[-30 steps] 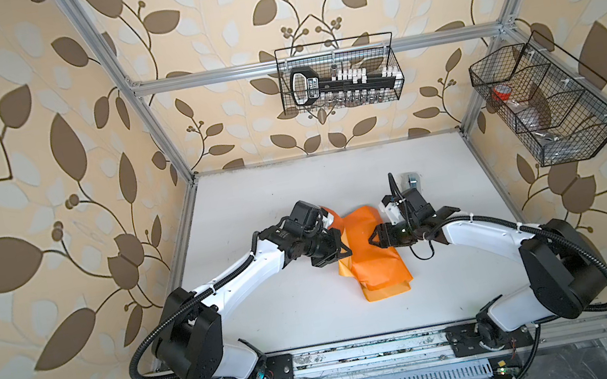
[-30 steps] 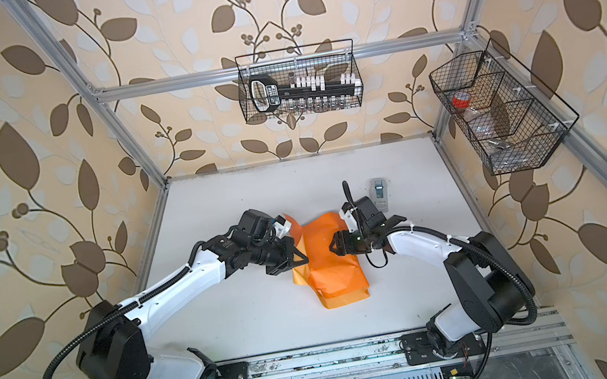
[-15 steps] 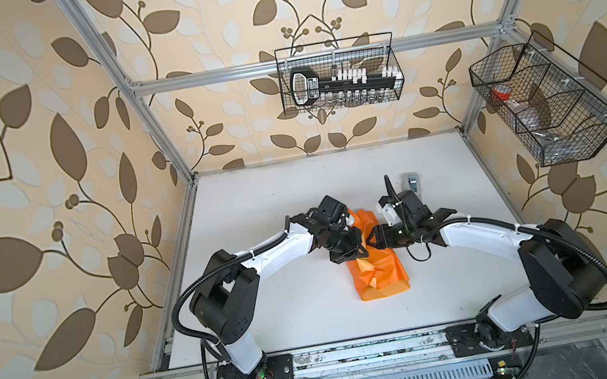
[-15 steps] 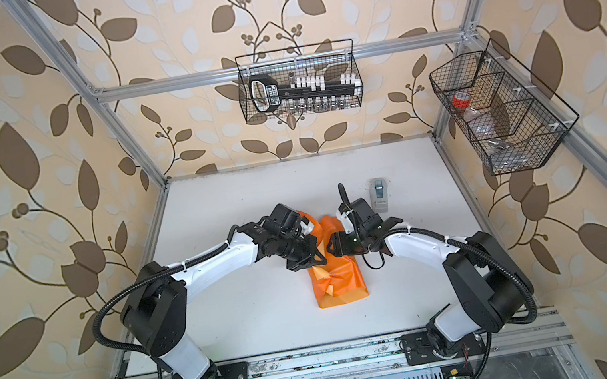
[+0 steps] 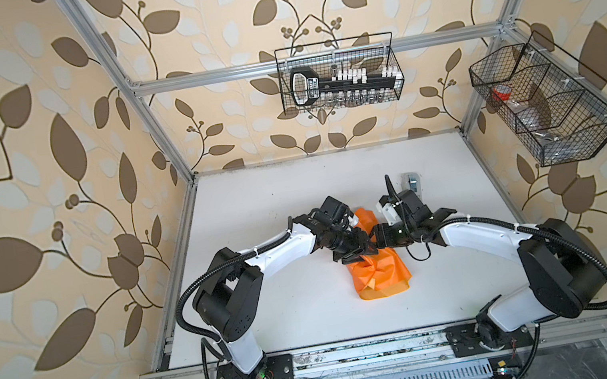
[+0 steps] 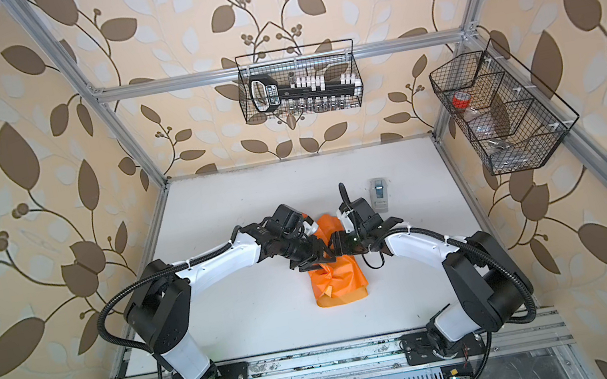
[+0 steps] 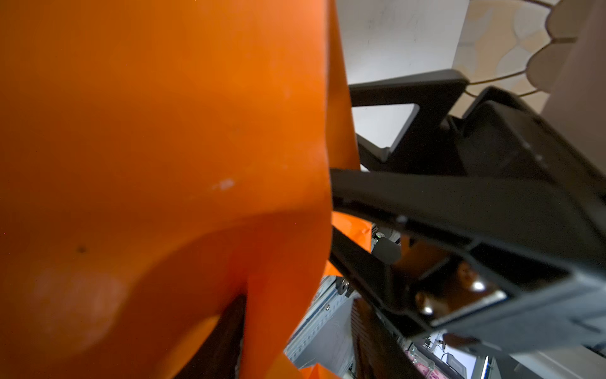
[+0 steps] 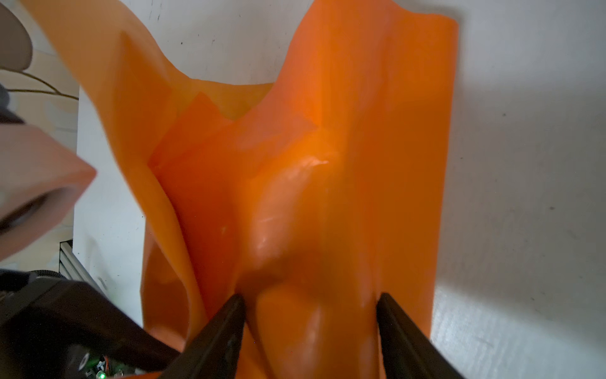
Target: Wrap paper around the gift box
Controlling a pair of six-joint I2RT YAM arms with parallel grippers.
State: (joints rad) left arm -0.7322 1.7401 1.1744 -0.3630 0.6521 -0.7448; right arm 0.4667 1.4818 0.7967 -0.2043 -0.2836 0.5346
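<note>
The orange paper (image 5: pixel 380 274) (image 6: pixel 337 283) lies crumpled in a bundle at the table's middle. The gift box is hidden under it. Both grippers meet over the bundle's middle. My left gripper (image 5: pixel 364 253) (image 7: pixel 300 298) is open, its jaws apart, with a loose fold of paper (image 7: pixel 164 164) hanging by one finger. My right gripper (image 5: pixel 376 239) (image 8: pixel 311 298) has its two fingers pressed against either side of a paper-covered bulge (image 8: pixel 314 262), the shape of the box beneath.
A small grey tape dispenser (image 5: pixel 412 182) (image 6: pixel 380 194) stands just behind the right gripper. Wire baskets hang on the back wall (image 5: pixel 339 78) and the right wall (image 5: pixel 548 105). The aluminium frame rail (image 5: pixel 364 350) runs along the table's front edge.
My left arm swung right across the bundle, drawing the paper over so it lies narrower. Its jaws, shut before, now stand apart. The right gripper stayed where it was.
</note>
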